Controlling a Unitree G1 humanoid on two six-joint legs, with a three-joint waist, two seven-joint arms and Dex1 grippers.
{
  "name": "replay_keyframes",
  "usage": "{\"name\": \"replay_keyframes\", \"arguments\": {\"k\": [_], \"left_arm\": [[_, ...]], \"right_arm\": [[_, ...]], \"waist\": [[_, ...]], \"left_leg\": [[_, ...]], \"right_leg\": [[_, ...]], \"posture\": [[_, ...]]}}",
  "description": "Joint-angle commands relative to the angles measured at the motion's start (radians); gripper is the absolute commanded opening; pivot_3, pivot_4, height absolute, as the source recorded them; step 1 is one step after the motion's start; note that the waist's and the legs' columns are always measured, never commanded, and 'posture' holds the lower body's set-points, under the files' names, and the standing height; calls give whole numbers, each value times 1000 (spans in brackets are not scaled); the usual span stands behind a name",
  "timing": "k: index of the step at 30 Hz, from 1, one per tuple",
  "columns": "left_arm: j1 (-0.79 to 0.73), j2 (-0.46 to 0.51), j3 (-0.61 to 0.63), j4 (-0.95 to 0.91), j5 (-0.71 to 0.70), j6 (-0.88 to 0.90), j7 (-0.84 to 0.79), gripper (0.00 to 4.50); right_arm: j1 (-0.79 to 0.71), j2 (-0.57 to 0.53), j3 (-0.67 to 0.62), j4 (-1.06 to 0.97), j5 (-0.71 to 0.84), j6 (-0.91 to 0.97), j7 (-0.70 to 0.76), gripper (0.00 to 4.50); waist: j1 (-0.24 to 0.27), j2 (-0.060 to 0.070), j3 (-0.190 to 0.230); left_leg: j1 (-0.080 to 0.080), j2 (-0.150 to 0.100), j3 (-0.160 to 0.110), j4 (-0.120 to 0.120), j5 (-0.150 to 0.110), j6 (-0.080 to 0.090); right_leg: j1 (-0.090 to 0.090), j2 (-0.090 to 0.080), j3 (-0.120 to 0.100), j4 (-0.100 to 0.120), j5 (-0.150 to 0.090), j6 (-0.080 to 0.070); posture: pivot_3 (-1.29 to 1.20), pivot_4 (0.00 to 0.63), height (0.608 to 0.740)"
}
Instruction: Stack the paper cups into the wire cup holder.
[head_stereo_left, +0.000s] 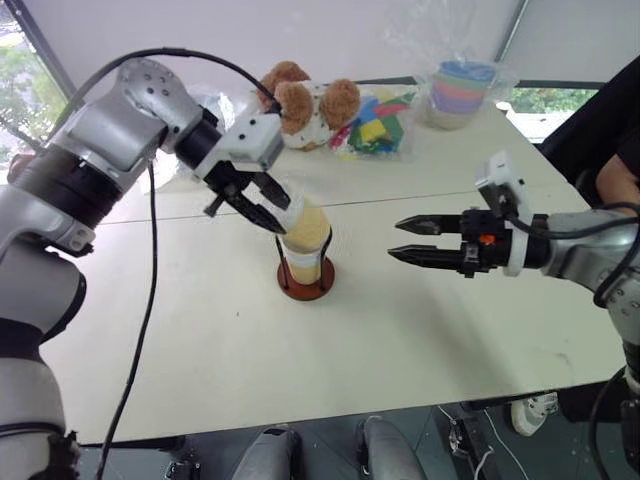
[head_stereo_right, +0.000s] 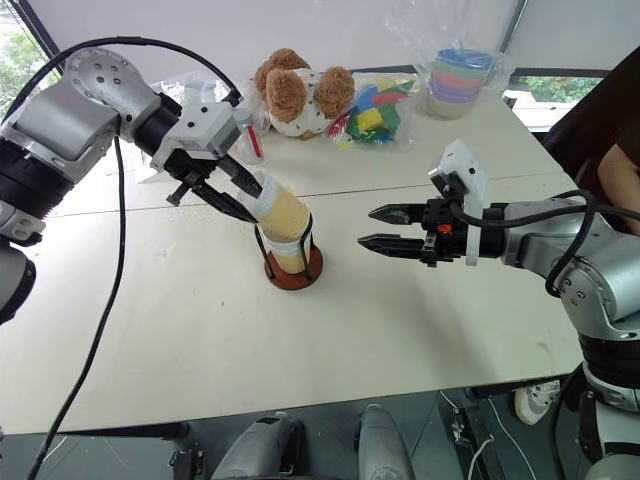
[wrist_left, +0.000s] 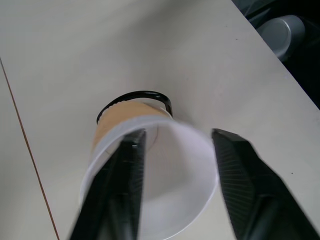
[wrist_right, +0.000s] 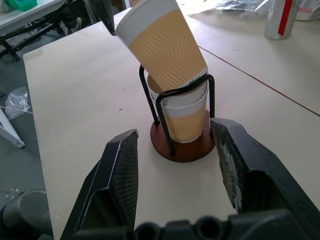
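The wire cup holder (head_stereo_left: 306, 285), a dark red-brown disc with black wire loops (wrist_right: 210, 100), stands mid-table with paper cups (wrist_right: 186, 116) nested upright in it. A further paper cup (wrist_right: 165, 45) leans tilted in their top, its white rim toward my left gripper (head_stereo_left: 272, 210). That gripper is open: one finger (wrist_left: 125, 185) is inside the cup's mouth and the other finger (wrist_left: 245, 185) is outside, apart from the rim. To the holder's right my right gripper (head_stereo_left: 400, 240) hovers open, nothing between its fingers, pointing at the holder.
At the back of the table are a teddy bear (head_stereo_left: 305, 105), a bag of coloured blocks (head_stereo_left: 380, 125) and pastel bowls wrapped in plastic (head_stereo_left: 460, 90). A silver can (wrist_right: 282, 17) stands beside the bear. A person (head_stereo_left: 620, 150) sits at the far right edge.
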Motion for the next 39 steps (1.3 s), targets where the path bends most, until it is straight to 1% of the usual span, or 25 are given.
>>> {"name": "replay_keyframes", "arguments": {"k": [1,8,12,14,16,17,19,21,24,26,27,29,31,33,34,36,39], "left_arm": [[-43,21,16,-16,-20,1,-3,3791],[-27,43,16,-70,-33,16,-3,3791],[-37,26,45,-30,-5,-2,-3,3791],[-50,15,93,18,11,13,-3,3791],[-48,4,169,73,32,46,-3,3791],[-21,1,245,104,28,74,37,3791],[72,8,397,127,17,117,192,3791],[227,30,542,62,24,137,382,3791],[528,35,783,-176,-18,257,685,3791],[716,26,894,-358,-7,301,826,3791],[816,3,956,-447,1,321,918,3791],[972,-66,1068,-588,-29,391,1084,3791],[1138,-155,1148,-734,5,400,1226,3791],[1293,-286,1207,-871,53,395,1393,3791],[1346,-347,1227,-917,56,399,1454,3791],[1429,-439,1237,-979,63,399,1516,3791],[1499,-512,1217,-1019,99,379,1545,3791]], "right_arm": [[-15,5,-19,-25,0,-22,-3,2453],[-28,18,-6,-8,-15,-33,-4,2453],[-31,21,-4,-3,-21,-35,-3,2453],[-22,18,-13,-3,-22,-35,-4,2453],[-2,11,-21,-3,-26,-43,2,2453],[8,20,-19,9,-42,-55,-9,2453],[27,47,-2,44,-102,-100,-49,2453],[49,93,14,94,-163,-159,-93,2453],[63,186,29,183,-234,-227,-163,2453],[62,229,40,234,-269,-264,-182,2453],[54,249,56,271,-300,-291,-191,2453],[39,278,89,344,-363,-353,-198,2453],[7,317,108,446,-427,-428,-228,2453],[-24,374,97,562,-478,-506,-297,2453],[-32,395,91,604,-499,-541,-325,2453],[-41,433,76,665,-523,-593,-373,2453],[-50,474,57,732,-541,-650,-420,2453]], "waist": [[-1,0,0],[-3,0,0],[-3,0,0],[-3,0,0],[-3,0,0],[-3,0,0],[-7,0,0],[-15,2,-2],[-32,2,-2],[-32,0,-1],[-30,0,-1],[-24,0,-1],[-15,-1,-2],[-7,0,-2],[-3,-1,-2],[7,-2,-4],[21,-3,-4]], "left_leg": [[0,0,0,0,0,0],[0,0,0,0,0,0],[0,0,0,0,0,0],[0,0,0,0,0,0],[0,0,0,0,0,0],[0,0,0,0,0,0],[0,0,0,0,0,0],[2,0,1,-1,0,0],[4,1,2,-2,2,-3],[2,2,2,-1,4,-6],[1,2,2,-1,4,-7],[0,1,2,-1,4,-7],[1,1,2,-1,4,-7],[2,1,3,-2,4,-7],[3,1,4,-2,4,-7],[3,1,4,-2,4,-7],[3,1,3,-2,5,-9]], "right_leg": [[0,0,0,0,0,0],[0,0,0,0,0,0],[0,0,0,0,0,0],[0,0,0,0,0,0],[0,0,0,0,0,0],[0,0,0,0,0,0],[0,0,-1,0,0,0],[0,0,1,1,0,0],[-1,0,4,3,0,0],[-2,0,6,4,0,0],[-3,0,6,4,0,0],[-3,-1,6,3,0,0],[-2,-1,6,1,0,0],[-1,-1,6,1,0,-1],[0,-1,6,0,1,-1],[0,-1,6,0,1,-1],[0,0,5,0,2,-3]], "posture": [[0,150,740],[0,150,740],[0,150,740],[0,150,740],[0,150,740],[0,150,740],[0,150,740],[0,150,740],[0,150,740],[0,150,740],[0,150,740],[0,150,740],[0,150,740],[0,150,740],[0,150,740],[0,150,740],[0,150,740]]}}
